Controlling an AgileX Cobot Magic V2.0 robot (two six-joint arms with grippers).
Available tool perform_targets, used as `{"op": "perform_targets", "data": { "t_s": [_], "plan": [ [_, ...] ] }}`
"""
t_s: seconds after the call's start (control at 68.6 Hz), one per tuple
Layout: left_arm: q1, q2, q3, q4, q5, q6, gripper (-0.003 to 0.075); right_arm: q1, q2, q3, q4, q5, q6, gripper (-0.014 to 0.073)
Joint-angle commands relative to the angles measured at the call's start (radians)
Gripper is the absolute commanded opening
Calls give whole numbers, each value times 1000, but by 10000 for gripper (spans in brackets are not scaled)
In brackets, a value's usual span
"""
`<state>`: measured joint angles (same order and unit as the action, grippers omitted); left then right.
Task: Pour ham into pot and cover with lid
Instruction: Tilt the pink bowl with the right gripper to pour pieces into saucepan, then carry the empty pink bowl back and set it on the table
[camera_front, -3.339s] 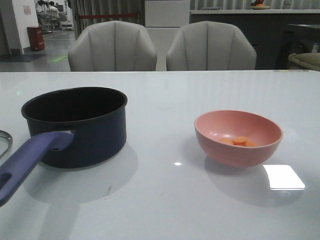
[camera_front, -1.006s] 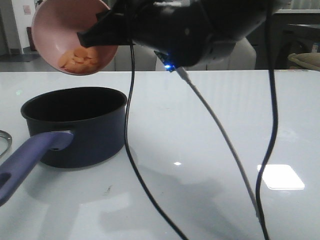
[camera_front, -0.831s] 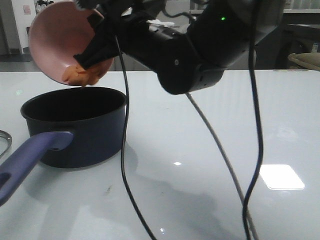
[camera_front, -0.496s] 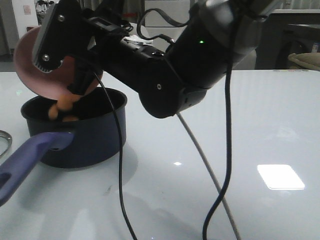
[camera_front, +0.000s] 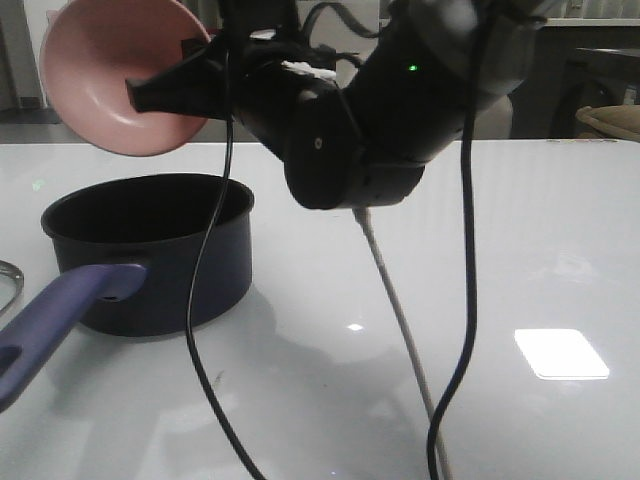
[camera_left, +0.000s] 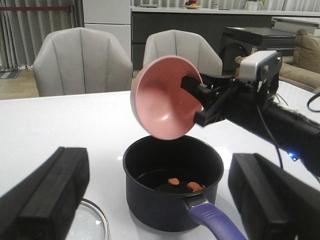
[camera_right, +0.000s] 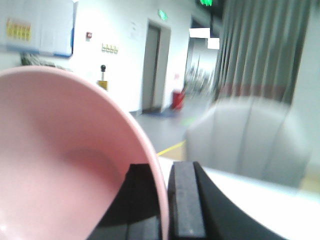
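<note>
Nearest to the front camera, the pot's long handle (camera_front: 45, 325) runs off the left front edge of the view, and two dark cables plus one pale one hang from the right arm down across the bare white table (camera_front: 520, 250). Just beyond the handle sits the pot (camera_front: 150, 250), one dark navy saucepan, upright near the table's left side; to its right the tabletop lies open all the way to the right edge. A sliver of the lid (camera_left: 97, 220) shows at the left edge of the front view; the left wrist view shows more of its metal rim lying flat on the table beside the pot, apart from it.

Two slices of ham (camera_left: 182, 184) are visible on the pot's floor in the left wrist view; more may lie hidden behind the near wall.

Above the pot's far rim the right gripper (camera_left: 200, 102) pinches the rim of one pink bowl (camera_front: 115, 75), one finger inside and one outside, the bowl tipped on its side with its mouth facing outward and showing no slices.

The left gripper (camera_left: 155, 200) hovers short of the pot, its two black fingers (camera_left: 47, 190) spread wide with nothing between them.

Farthest back stand two pale chairs (camera_left: 80, 60).
</note>
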<state>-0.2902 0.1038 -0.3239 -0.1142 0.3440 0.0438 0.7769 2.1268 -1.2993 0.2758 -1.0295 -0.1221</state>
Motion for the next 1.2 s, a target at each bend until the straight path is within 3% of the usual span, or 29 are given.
{"op": "perform_targets", "data": {
  "t_s": [0.0,0.364,0.729,0.977,1.181],
  "plan": [
    [-6,21,-26,-6,-83,-11,606,-3,-134,-23,-6,90,192,134],
    [-6,21,-26,-6,-83,-11,606,-115,-411,-23,-6,885,10,134],
    [-6,21,-26,-6,-83,-11,606,-449,-493,-17,-6,1522,14,134],
    [-6,21,-26,-6,-83,-11,606,-568,-470,107,15,1544,14,134],
    [-6,21,-26,-6,-83,-11,606,-594,-399,140,26,1561,14,134]
  ]
}}
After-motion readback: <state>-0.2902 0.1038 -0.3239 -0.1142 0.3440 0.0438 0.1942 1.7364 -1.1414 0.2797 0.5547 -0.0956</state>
